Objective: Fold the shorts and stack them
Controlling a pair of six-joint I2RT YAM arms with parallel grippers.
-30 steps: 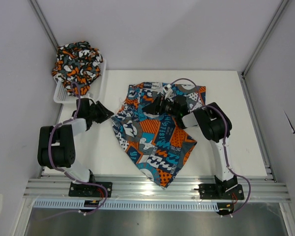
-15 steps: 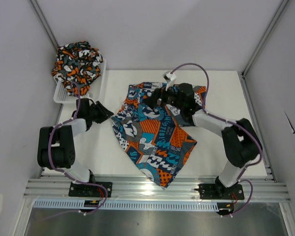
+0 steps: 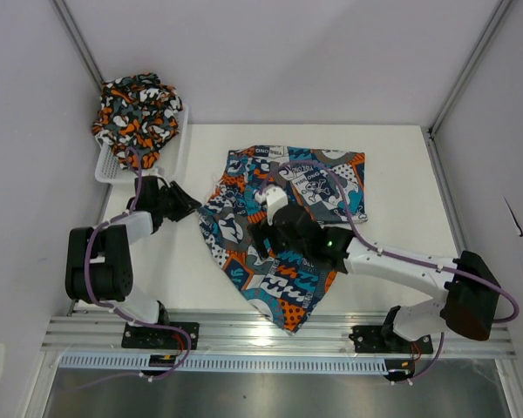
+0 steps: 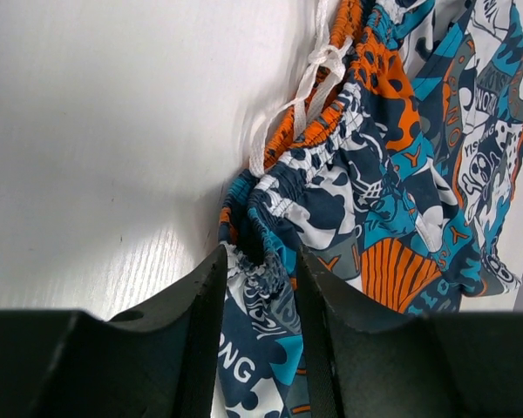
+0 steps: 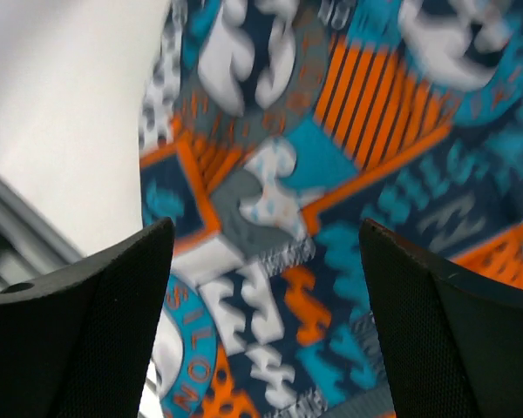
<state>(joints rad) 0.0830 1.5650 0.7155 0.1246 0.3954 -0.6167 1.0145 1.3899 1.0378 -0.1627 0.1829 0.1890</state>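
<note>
- At the near edge of the bench (image 3: 401, 174): a hem corner of the patchwork shorts (image 3: 231, 226) lies over the rail. The pair lies spread out mid-bench.
- Right tool (image 5: 266, 231) hovers over the near half of that pair, fingers wide apart, nothing between them. Wrist view is blurred.
- Left tool (image 4: 260, 254) is partly open at the gathered waistband at the pair's left edge. The white drawstring (image 4: 309, 83) lies just beyond it.
- Far left: camo shorts (image 3: 138, 109) heaped in the white mesh basket (image 3: 105, 167), bulging over its rim, well apart from the other pair.
</note>
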